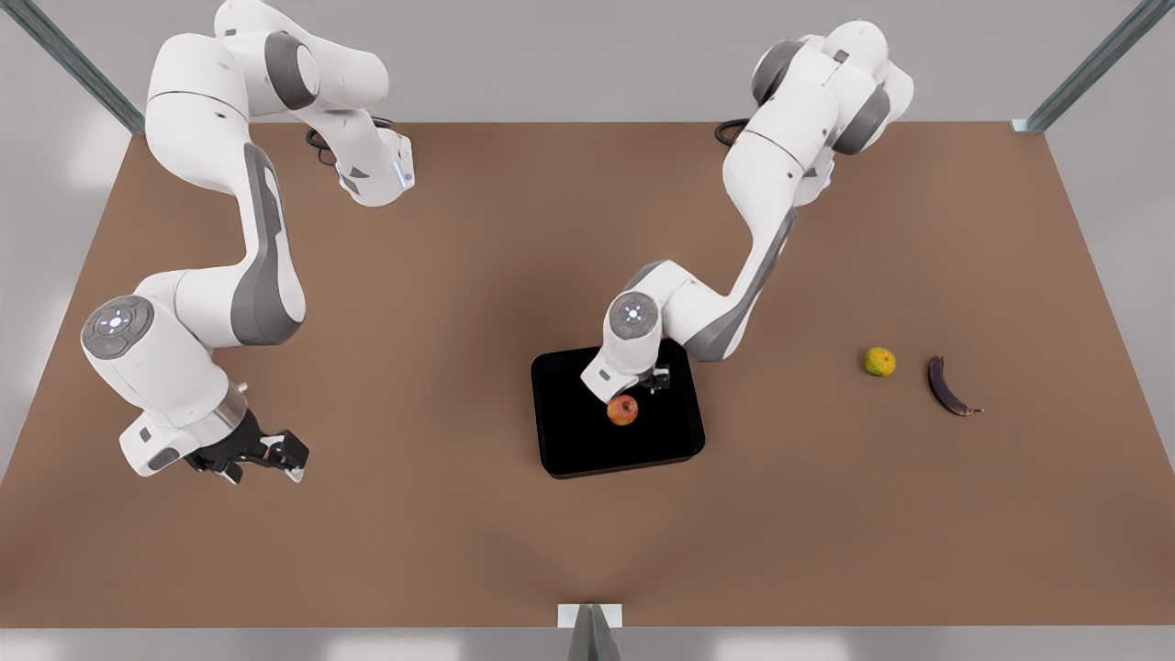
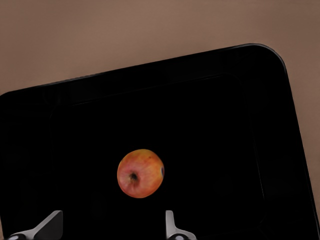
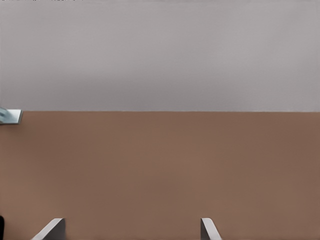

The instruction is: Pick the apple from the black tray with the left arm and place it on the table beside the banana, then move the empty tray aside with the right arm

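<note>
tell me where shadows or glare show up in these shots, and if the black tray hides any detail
Front view: soft dark patches on the table beneath both arms, glare on the grey surfaces at the left and near edge. Left wrist view: the black tray renders almost uniformly dark, its rim barely visible, while the apple stays evenly lit. Right wrist view: flat, even light on bare tabletop.

A wide matte brown bench (image 1: 459, 551) fills the space, evenly lit with soft shadows. Pale grey walls (image 1: 569, 55) stand behind it. Metal frame struts (image 1: 69, 60) slant at the far corners, and another strut (image 1: 589, 629) rises at the near edge.
</note>
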`<state>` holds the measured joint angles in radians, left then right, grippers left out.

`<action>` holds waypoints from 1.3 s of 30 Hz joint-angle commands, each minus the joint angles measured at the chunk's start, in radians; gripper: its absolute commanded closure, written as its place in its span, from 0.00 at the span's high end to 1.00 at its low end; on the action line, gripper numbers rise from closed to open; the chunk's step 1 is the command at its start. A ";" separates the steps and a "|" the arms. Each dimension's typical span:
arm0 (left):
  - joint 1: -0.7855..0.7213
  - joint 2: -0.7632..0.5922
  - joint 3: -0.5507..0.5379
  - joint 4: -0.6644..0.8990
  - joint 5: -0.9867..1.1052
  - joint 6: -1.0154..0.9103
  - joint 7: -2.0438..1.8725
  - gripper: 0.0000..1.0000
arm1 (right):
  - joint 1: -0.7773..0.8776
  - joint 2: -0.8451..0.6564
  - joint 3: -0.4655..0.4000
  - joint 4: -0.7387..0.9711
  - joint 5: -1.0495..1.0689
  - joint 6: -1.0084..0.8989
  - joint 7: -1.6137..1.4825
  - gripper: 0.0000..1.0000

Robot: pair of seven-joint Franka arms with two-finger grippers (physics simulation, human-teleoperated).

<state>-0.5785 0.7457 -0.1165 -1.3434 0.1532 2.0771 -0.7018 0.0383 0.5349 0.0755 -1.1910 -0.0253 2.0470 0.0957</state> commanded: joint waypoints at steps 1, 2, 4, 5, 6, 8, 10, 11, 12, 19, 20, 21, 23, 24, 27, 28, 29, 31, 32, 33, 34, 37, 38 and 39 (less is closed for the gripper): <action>-0.003 0.018 0.000 0.000 0.028 0.115 -0.326 1.00 | 0.000 -0.001 0.000 0.001 0.001 0.005 0.068 1.00; -0.003 0.030 0.000 0.000 0.029 0.127 -0.328 1.00 | 0.000 -0.001 0.000 0.001 0.001 0.007 0.068 1.00; -0.001 0.047 0.000 0.000 0.029 0.146 -0.318 1.00 | 0.000 -0.001 0.000 0.001 0.001 0.005 0.068 1.00; 0.002 0.069 0.004 0.010 0.029 0.155 -0.317 1.00 | 0.000 -0.001 0.000 0.001 0.001 0.005 0.068 1.00; 0.000 0.084 0.009 0.010 0.031 0.187 -0.318 1.00 | 0.000 -0.001 0.000 0.001 0.001 0.007 0.068 1.00; 0.002 0.103 0.011 0.015 0.043 0.215 -0.320 1.00 | 0.000 -0.001 0.000 0.001 0.001 0.005 0.068 1.00; 0.000 0.118 0.015 0.017 0.043 0.235 -0.323 1.00 | 0.002 -0.001 0.000 0.001 -0.001 0.005 0.068 1.00; -0.003 0.124 0.015 0.017 0.045 0.245 -0.324 1.00 | 0.002 0.000 0.000 0.001 -0.001 0.005 0.068 1.00; -0.003 0.124 0.015 0.017 0.045 0.245 -0.326 1.00 | 0.002 0.000 0.000 0.001 -0.001 0.005 0.068 1.00; -0.020 0.129 0.032 0.010 0.197 0.250 -0.383 1.00 | 0.003 0.000 0.000 0.001 -0.001 0.005 0.068 1.00; -0.023 0.130 0.031 0.000 0.195 0.251 -0.390 1.00 | 0.003 0.000 0.000 0.001 -0.001 0.005 0.068 1.00; -0.029 0.130 0.031 0.000 0.193 0.251 -0.392 1.00 | 0.003 0.000 0.001 0.001 -0.001 0.005 0.068 1.00; -0.032 0.135 0.031 -0.017 0.197 0.256 -0.390 1.00 | 0.003 0.000 0.001 0.001 -0.001 0.005 0.068 1.00; -0.032 0.135 0.029 -0.023 0.197 0.259 -0.390 1.00 | 0.003 0.000 0.001 0.001 -0.001 0.005 0.068 1.00; -0.038 0.138 0.031 -0.042 0.198 0.274 -0.390 1.00 | 0.005 0.000 0.001 0.001 -0.001 0.005 0.068 1.00; -0.040 0.138 0.031 -0.046 0.198 0.276 -0.390 1.00 | 0.005 0.000 0.001 0.001 -0.001 0.005 0.068 1.00; -0.040 0.138 0.031 -0.054 0.197 0.276 -0.390 1.00 | 0.005 0.000 0.001 0.001 -0.002 0.005 0.070 1.00; -0.041 0.136 0.031 -0.068 0.198 0.278 -0.392 1.00 | 0.005 0.000 0.001 0.001 -0.002 0.005 0.070 1.00; -0.043 0.136 0.031 -0.079 0.198 0.290 -0.392 1.00 | 0.005 0.000 0.001 0.001 -0.002 0.005 0.070 1.00; -0.043 0.135 0.031 -0.102 0.198 0.320 -0.393 1.00 | 0.005 0.000 0.001 0.001 -0.002 0.005 0.070 1.00; -0.043 0.135 0.031 -0.103 0.198 0.320 -0.393 1.00 | 0.005 0.000 0.001 0.001 -0.002 0.005 0.070 1.00; -0.041 0.136 0.032 -0.103 0.204 0.322 -0.393 0.84 | 0.005 0.000 0.001 0.001 -0.002 0.005 0.070 1.00; -0.040 0.136 0.032 -0.102 0.204 0.322 -0.393 0.65 | 0.005 0.000 0.001 0.001 -0.002 0.005 0.070 1.00; -0.040 0.136 0.032 -0.102 0.204 0.322 -0.393 0.63 | 0.005 0.000 0.001 0.001 -0.001 0.005 0.070 1.00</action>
<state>-0.6187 0.8832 -0.0845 -1.4455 0.3569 2.3842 -1.0420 0.0429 0.5368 0.0766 -1.1910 -0.0281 2.0527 0.1595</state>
